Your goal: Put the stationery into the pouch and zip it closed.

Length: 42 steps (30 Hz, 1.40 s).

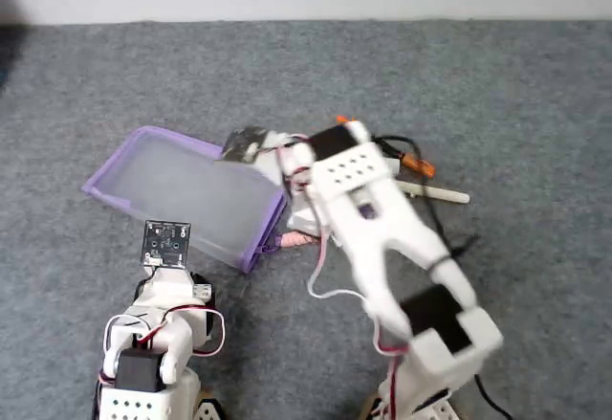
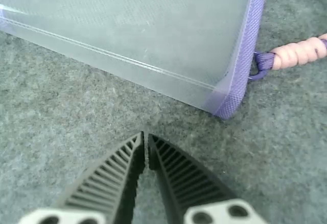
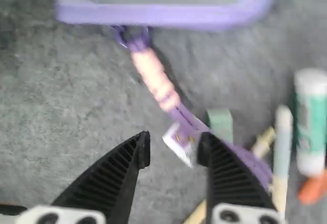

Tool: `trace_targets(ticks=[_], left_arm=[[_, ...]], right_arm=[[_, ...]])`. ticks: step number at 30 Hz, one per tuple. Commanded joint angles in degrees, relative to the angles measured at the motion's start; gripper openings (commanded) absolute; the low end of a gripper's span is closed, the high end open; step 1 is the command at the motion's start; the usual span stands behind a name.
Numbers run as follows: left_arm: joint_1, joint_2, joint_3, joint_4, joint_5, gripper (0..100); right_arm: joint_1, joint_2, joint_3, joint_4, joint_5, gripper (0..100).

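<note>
**Two robot arms beside a see-through purple-edged pouch on grey carpet**

A flat, rectangular pouch is lying on coarse grey carpet in front of the arms. Its panel is smooth, frosted plastic, bordered on some sides with woven purple tape. A pull cord of ridged pink segments is hanging from a purple loop at one corner and trailing across the carpet.

The left gripper is hovering over bare carpet just beside that corner. Its dark, ribbed, wedge-shaped fingers are pressing together at the tips and holding nothing.

The right gripper is standing spread apart above the far end of the cord, where a small white tag is lying between its fingers, ungripped.

Near the tag, outside the pouch, a glue stick, cylindrical with a green label, is resting alongside a slim cream stick.
</note>
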Motion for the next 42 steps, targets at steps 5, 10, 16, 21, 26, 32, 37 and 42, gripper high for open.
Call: trace_targets(ticks=[5, 10, 16, 21, 26, 32, 37, 42], left_arm=[[-0.18, -0.62, -0.75, 0.26, -0.26, 1], [-0.18, -0.62, -0.75, 0.26, -0.26, 1], [-0.18, -0.62, -0.75, 0.26, -0.26, 1], [-0.18, -0.62, -0.75, 0.26, -0.26, 1], [-0.18, -0.62, -0.75, 0.26, -0.26, 1], [-0.18, -0.62, -0.75, 0.26, -0.26, 1], [-0.18, -0.62, -0.75, 0.26, -0.26, 1], [-0.18, -0.62, -0.75, 0.26, -0.26, 1]], right_arm=[[-2.33, 12.88, -11.34, 1.27, 7.38, 21.0], [-2.33, 19.56, -16.70, 1.27, 7.74, 21.0], [-3.03, 25.45, -19.69, 1.19, 7.65, 20.9], [-2.95, 28.26, -19.78, 1.27, 7.65, 19.8], [-3.21, 28.35, -20.92, 1.36, 7.56, 0.5], [-2.77, 28.09, -28.48, 10.68, 7.38, 0.9], [-2.77, 24.84, -34.99, 18.24, 3.34, 0.9], [-3.12, 17.80, -34.99, 18.24, -2.02, 0.9]])
